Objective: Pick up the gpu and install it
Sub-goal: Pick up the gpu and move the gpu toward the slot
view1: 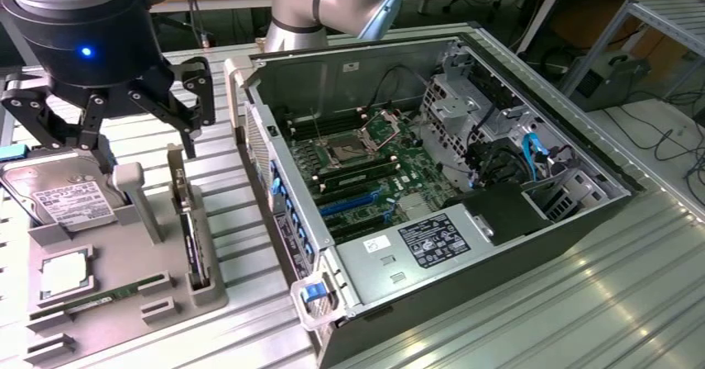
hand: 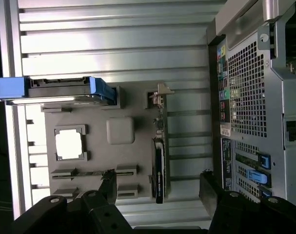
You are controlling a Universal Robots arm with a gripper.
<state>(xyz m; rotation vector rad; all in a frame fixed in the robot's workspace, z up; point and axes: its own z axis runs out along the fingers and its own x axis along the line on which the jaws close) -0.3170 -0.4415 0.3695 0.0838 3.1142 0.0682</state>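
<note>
open fingers above the tray, gpu not yet picked up

the fingers (view1: 196, 96) are spread wide and grasp nothing. in the exterior view they hang over the grey tray (view1: 132, 307) on the bench (view1: 617, 303), above the gap between the hard drive (view1: 61, 200) and the gpu (view1: 190, 229). the gpu stands on its long edge in a slot along the tray's side nearest the open computer case (view1: 551, 96), with its silver bracket at the end under the arm. in the wrist view one finger sits on each side of the card's line.

the risks, as i judge them, come from how thin the card is and how tightly it is seated. if the fingers close off-centre or at a slant, they could tilt it in the slot or pinch only a corner, and it might then bind on the tray's posts. a descent biased toward the hard drive could strike that drive or the upright post beside it. a loose hold would let the card swing, making it hard to line up with the board slots in the case.
</note>
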